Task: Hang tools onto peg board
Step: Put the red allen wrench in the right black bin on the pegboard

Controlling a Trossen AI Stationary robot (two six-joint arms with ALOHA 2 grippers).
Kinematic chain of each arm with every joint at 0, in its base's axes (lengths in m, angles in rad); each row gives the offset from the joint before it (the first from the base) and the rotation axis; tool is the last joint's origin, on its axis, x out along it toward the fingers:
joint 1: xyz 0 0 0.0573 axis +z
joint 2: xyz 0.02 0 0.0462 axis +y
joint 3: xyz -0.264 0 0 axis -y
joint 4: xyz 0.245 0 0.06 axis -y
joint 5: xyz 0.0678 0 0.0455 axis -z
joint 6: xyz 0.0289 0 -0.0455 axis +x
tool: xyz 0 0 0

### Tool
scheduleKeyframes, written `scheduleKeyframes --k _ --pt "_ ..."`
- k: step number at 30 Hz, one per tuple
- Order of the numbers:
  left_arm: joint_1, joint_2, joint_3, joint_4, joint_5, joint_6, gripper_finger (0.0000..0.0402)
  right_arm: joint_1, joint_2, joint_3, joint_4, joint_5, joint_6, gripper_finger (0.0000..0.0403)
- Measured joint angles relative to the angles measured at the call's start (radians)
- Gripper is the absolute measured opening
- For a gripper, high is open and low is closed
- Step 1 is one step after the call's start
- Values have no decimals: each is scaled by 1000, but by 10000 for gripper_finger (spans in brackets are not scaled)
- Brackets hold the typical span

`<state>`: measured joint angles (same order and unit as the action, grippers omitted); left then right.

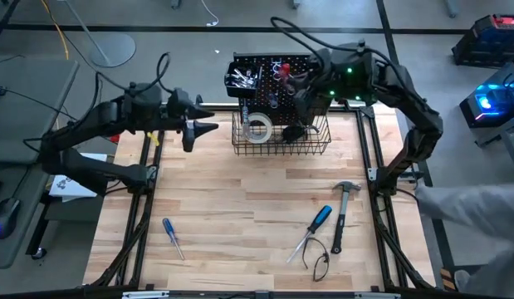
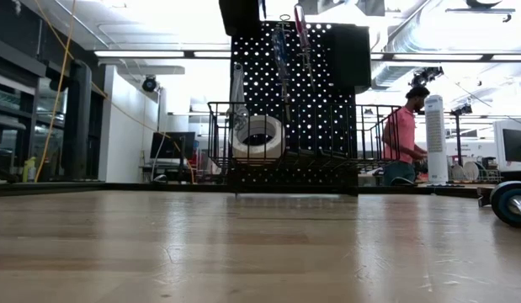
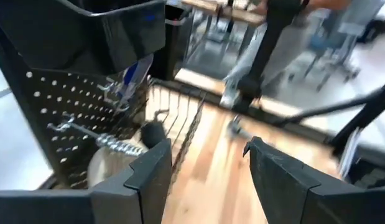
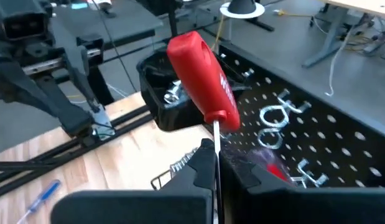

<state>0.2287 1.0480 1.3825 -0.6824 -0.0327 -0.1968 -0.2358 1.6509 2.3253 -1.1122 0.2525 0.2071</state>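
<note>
Right wrist view shows the right gripper [image 4: 215, 163] with its jaws pressed together on the thin metal shaft of a red-handled screwdriver [image 4: 201, 78], whose handle stands up and away from the fingers, over the peg board [image 4: 316, 134]. Silver looped hooks sit on that black, hole-dotted panel just beyond the handle, and a black bin [image 4: 164, 106] fixed to it holds small silver pieces. From the high view, this gripper [image 1: 302, 104] sits at the far middle of the table, right over the board and above the black wire basket [image 1: 310, 141], where a white tape roll [image 1: 257, 128] lies in the left part. The left gripper [image 1: 198, 129] hovers just left of the basket, its jaws apart and holding nothing; in its own wrist view the two dark fingers [image 3: 152, 171] frame bare wood, with the board, a hanging blue-handled tool [image 3: 133, 78] and the basket's edge close on one side. Farther out on the pale wooden table [image 1: 240, 199], a black-handled claw hammer [image 1: 343, 212] lies near the right edge, a blue-handled screwdriver [image 1: 317, 224] just left of it, thin dark-framed glasses [image 1: 319, 257] at the near side, and a second small blue-handled screwdriver [image 1: 172, 237] at the near left. Low view shows a person [image 2: 403, 139] in a pink shirt standing in the room behind the board.
</note>
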Motion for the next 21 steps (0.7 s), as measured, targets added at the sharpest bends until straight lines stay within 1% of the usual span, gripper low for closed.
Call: scheduleKeyframes --k 4,7,8,10,12,15,17,18,19,21 --pt "-1 -61 -87 150 4 -38 195 31 -11 0 5 58 13 0" --pt "-1 -76 -96 234 0 -37 191 87 -12 -3 82 116 10 0" --pt "-1 -76 -96 258 -3 -34 186 108 -15 -26 140 124 -3 0" --pt "-1 -73 -96 310 -3 -11 166 137 -16 -92 318 99 -20 0" --pt "-1 -68 -96 375 -3 17 137 151 -15 -173 545 11 -42 0" --pt "1 -66 -96 490 -2 46 76 148 -14 -321 951 -110 -51 0" --pt "2 -65 -78 528 16 71 28 139 -14 -411 1180 -181 -14 0" --pt "3 -65 -59 531 30 75 14 135 -11 -447 1262 -206 13 0" --pt "7 -65 -42 532 51 76 9 133 -9 -476 1324 -216 39 0" --pt "16 -60 -3 537 106 77 9 133 0 -520 1403 -242 69 0"
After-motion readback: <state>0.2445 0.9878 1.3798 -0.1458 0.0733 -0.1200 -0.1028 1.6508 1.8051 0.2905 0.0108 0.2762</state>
